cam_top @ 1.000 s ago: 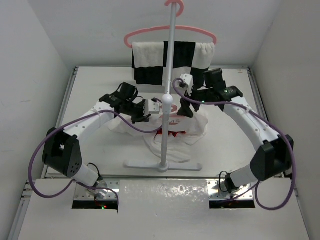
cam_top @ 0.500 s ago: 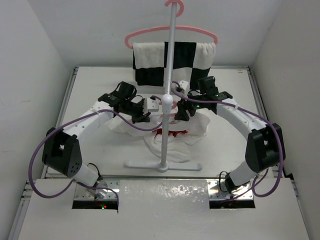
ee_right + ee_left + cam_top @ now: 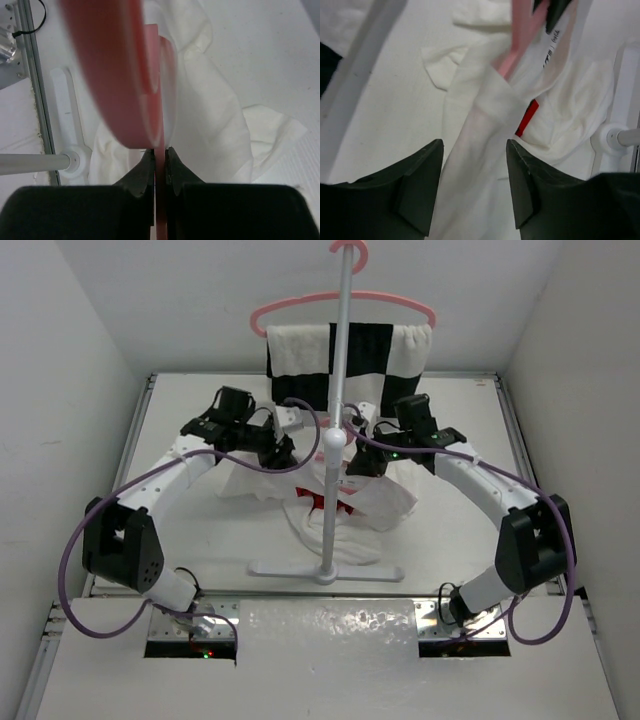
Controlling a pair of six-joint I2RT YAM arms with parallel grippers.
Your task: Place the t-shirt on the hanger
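The white t-shirt (image 3: 352,508) with its red print lies bunched on the table by the stand. Its cloth is drawn over one arm of the pink hanger (image 3: 522,30), which pokes out of the fabric. My left gripper (image 3: 474,150) is open, its jaws standing either side of that cloth-covered arm without pinching it. In the top view the left gripper (image 3: 283,448) hovers at the shirt's left side. My right gripper (image 3: 160,152) is shut on the hanger (image 3: 160,100), a thin pink strip clamped between its jaws above the t-shirt (image 3: 215,115). From above, the right gripper (image 3: 358,462) sits right of the pole.
A white stand has a flat base (image 3: 325,572) and an upright pole (image 3: 338,390) between the two arms. A second pink hanger (image 3: 340,305) hangs at the pole's top, carrying a black-and-white checkered cloth (image 3: 345,365). Walls close in both sides.
The left gripper has opened and risen a little. The right gripper has swung left to the hanger and shut on it. The shirt has shifted slightly.
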